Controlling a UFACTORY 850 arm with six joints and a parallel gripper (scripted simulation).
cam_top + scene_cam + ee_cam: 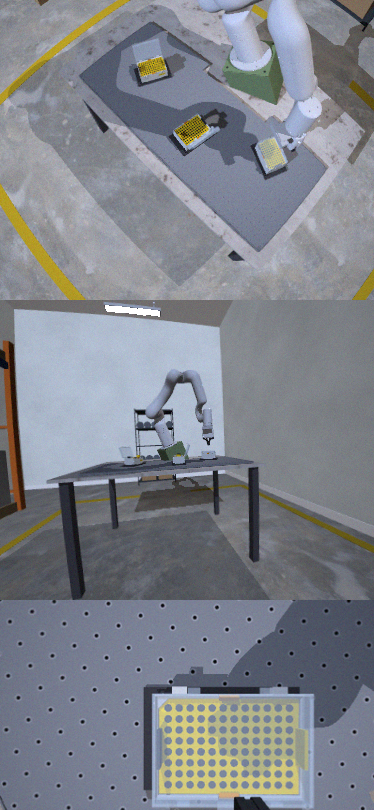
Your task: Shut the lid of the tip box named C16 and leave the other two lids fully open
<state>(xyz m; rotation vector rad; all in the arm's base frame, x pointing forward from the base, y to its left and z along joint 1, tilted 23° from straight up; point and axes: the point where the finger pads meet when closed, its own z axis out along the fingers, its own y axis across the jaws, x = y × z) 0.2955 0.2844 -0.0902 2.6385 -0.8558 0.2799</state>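
Observation:
Three tip boxes with yellow tip racks sit on holder plates on the grey perforated table top. The left box (150, 65) has its lid standing up behind it. The middle box (192, 131) has its lid folded open to the right. The right box (271, 154) has its clear lid lying down over the rack, as the wrist view (230, 747) shows. My gripper (291, 142) is shut and empty, a little above the right box's far edge. Its closed fingertips show at the bottom of the wrist view (249, 803). No sticker ID is readable.
The arm's green base (254, 75) stands on the table's back edge, between the middle and right boxes. The right box lies near the table's right end. In the exterior view the gripper (207, 441) hangs just over that box (208, 455).

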